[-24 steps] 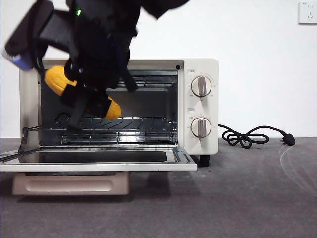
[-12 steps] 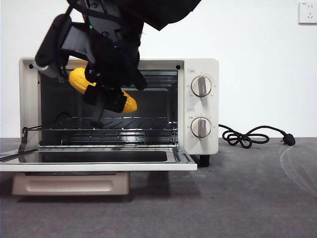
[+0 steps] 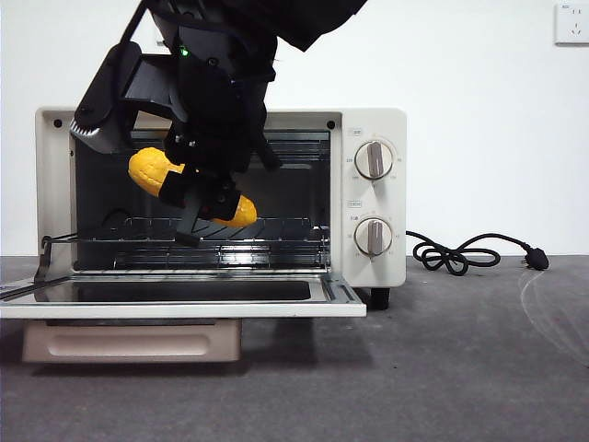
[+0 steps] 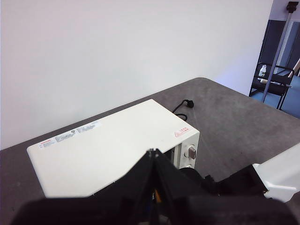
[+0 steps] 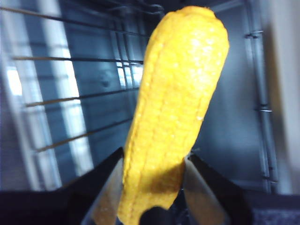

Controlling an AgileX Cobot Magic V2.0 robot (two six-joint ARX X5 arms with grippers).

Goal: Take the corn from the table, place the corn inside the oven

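- Right gripper (image 3: 204, 198) clamped across middle of corn (image 3: 152, 172), jaws pinching both flanks in right wrist view (image 5: 154, 187).
- Carried deeper and lower than a second ago; cob now tilted inside oven (image 3: 221, 198) mouth, just above wire rack (image 3: 276, 230), not yet resting.
- Door (image 3: 184, 296) flat open. Likely next: lower, release.
- Left gripper (image 4: 154, 161) pressed together, empty, high above oven top.

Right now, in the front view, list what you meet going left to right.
Open oven door → corn held in the right gripper → two knobs → black cord → wall socket.
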